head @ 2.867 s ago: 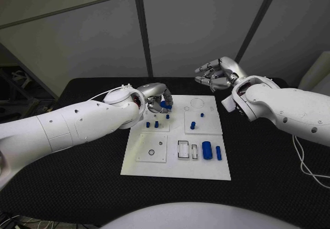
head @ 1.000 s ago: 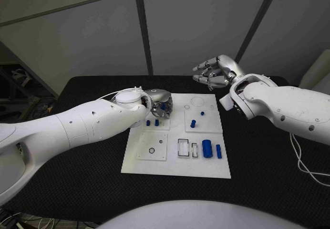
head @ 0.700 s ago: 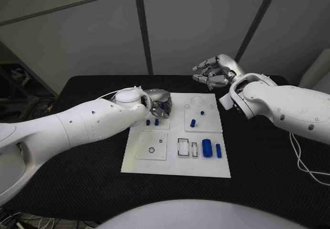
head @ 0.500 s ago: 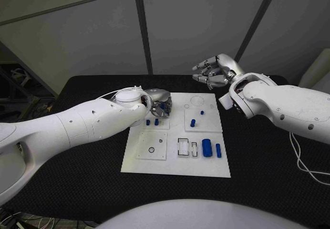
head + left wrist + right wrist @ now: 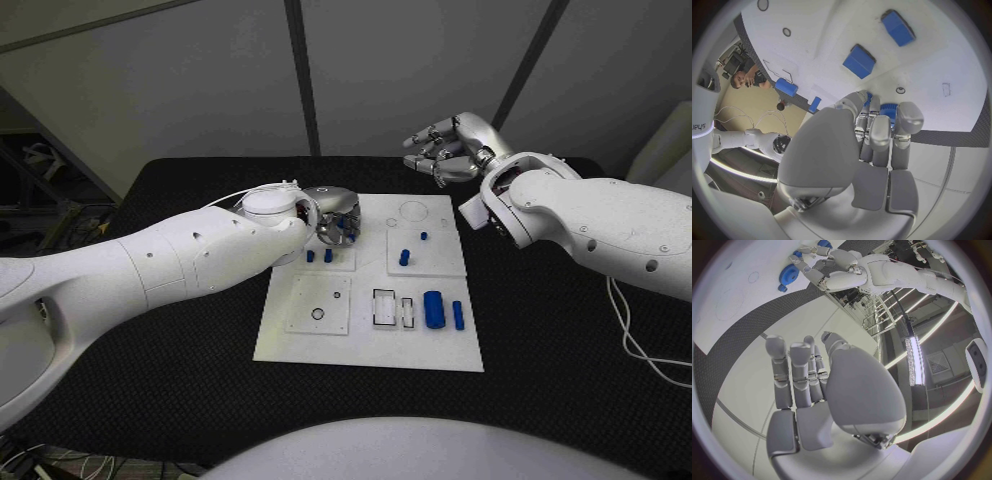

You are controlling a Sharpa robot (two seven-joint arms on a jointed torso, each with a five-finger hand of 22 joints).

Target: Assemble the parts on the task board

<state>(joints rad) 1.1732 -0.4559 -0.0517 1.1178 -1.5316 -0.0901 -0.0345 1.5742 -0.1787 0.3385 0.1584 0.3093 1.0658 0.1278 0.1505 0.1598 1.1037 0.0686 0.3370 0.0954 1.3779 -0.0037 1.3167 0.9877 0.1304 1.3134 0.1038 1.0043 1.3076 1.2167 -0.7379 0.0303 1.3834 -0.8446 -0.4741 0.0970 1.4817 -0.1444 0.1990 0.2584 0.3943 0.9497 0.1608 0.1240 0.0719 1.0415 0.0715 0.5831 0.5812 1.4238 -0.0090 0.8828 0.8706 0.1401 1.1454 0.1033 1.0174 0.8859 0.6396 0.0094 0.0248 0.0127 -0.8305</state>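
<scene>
Small blue part (image 5: 888,110) in curled left hand (image 5: 870,145); right hand (image 5: 454,148) raised, loosely spread, empty.

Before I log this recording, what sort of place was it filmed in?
Probably a robotics lab or test cell. A white task board with small blue parts lies on a black table, grey partition panels stand behind it, and cables trail beside the right arm.

parts (image 5: 433,312) on task board (image 5: 369,350), table (image 5: 188,360) beneath
</scene>
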